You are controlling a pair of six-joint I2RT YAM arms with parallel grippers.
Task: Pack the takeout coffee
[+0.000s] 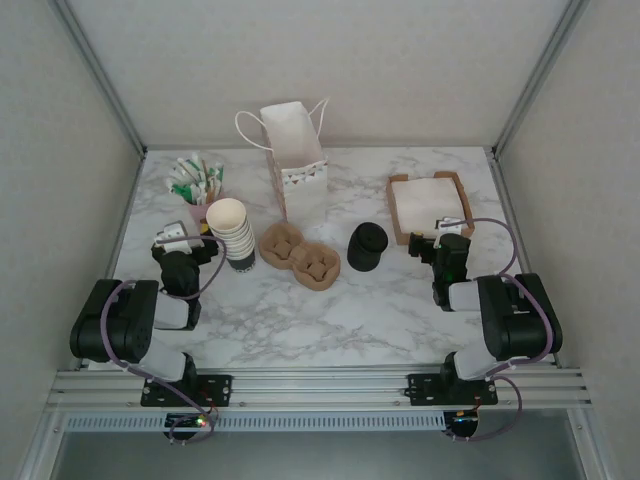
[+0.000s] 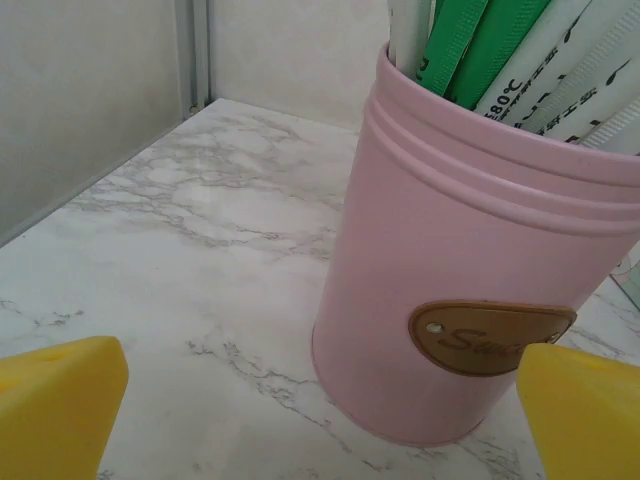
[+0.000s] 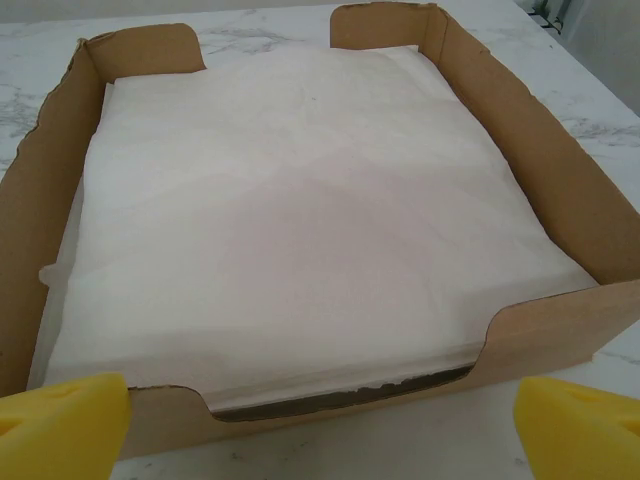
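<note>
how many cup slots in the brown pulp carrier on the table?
2. One slot is at the carrier's left end, beside the stack of paper cups; the other slot is at its right end, nearer the arms. Both look empty; none appears hidden.

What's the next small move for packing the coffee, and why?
Probably swing the right gripper left toward the black lids. Its jaws stand open and empty, but they face the napkin tray. The stack of black lids stands free on the table just left of that tray, on the right arm's side.
</note>
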